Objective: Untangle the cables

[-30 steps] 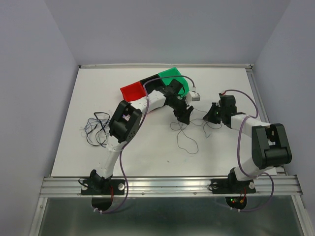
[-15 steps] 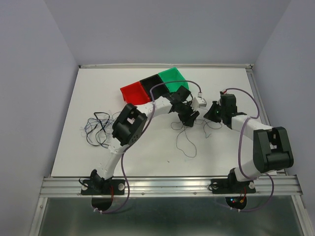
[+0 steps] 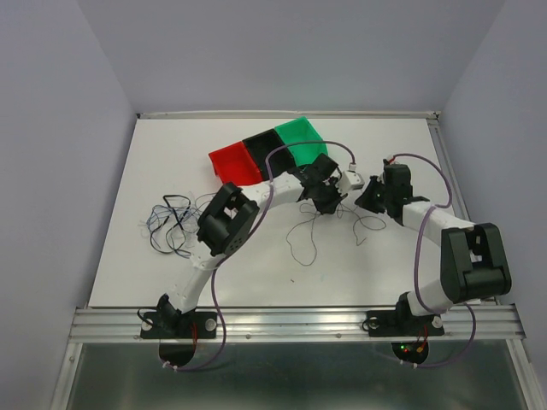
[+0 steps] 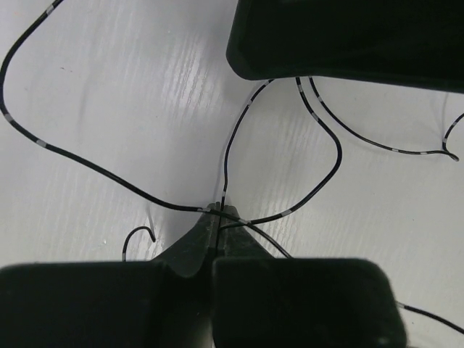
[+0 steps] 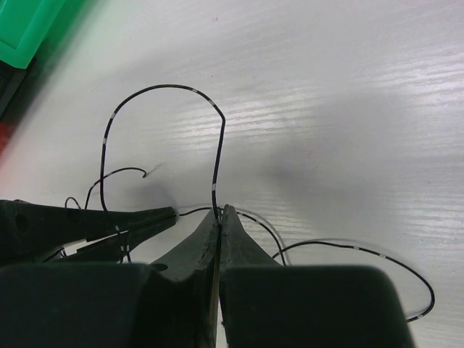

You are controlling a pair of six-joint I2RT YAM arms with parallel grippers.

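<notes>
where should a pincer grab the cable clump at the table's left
By the black loop jutting from the far edge of the cable clump, coming straight down. The strands lie flat on the table, and that loop seems clear of the blue scribble, so one wire could be pinched alone.

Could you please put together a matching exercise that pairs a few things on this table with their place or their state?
1. left gripper
2. cable clump
3. green bin
4. red bin

A. leftmost of the three bins
B. lying loose on the left of the table
C. shut on a thin black cable
D. rightmost of the three bins

Pairs: 1-C, 2-B, 3-D, 4-A
</notes>
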